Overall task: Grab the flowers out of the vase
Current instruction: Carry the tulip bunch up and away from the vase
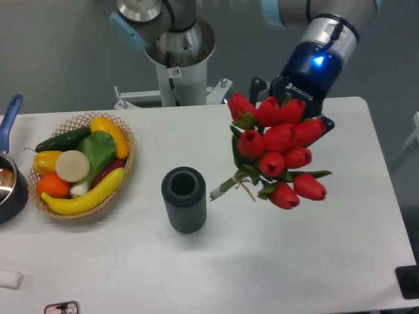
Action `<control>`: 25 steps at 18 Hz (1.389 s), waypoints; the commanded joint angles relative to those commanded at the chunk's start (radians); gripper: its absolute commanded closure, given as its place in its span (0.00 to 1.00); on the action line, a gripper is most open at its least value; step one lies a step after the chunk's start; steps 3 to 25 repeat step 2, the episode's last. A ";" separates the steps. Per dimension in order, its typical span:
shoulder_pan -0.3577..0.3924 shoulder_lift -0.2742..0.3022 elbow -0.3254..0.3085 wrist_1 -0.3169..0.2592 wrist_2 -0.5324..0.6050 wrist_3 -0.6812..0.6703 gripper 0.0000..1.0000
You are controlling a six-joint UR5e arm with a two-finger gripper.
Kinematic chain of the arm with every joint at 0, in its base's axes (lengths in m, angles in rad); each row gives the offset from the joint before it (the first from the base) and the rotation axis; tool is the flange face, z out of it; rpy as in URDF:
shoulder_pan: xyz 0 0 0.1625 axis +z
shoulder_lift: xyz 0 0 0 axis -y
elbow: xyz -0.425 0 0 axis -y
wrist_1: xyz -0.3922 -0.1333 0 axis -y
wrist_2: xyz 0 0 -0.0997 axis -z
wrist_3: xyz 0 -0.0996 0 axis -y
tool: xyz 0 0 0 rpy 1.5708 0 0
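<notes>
The flowers [278, 149], a bunch of red tulip buds with green leaves and stems tied with pale string, hang in the air right of the vase. Their stem end points down-left and is clear of the vase mouth. The gripper [288, 111] is shut on the flowers from behind and above; the buds hide its fingers. The vase [184, 199], dark grey and ribbed, stands upright and empty near the table's middle.
A wicker basket [124, 171] of vegetables and fruit sits at the left. A blue-handled pot [9, 171] is at the far left edge. The robot base [177, 55] stands behind the table. A small white object [10, 279] lies at the front left.
</notes>
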 joint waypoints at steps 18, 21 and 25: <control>0.000 0.000 -0.011 0.000 0.002 0.009 0.55; 0.000 0.000 -0.011 0.000 0.002 0.009 0.55; 0.000 0.000 -0.011 0.000 0.002 0.009 0.55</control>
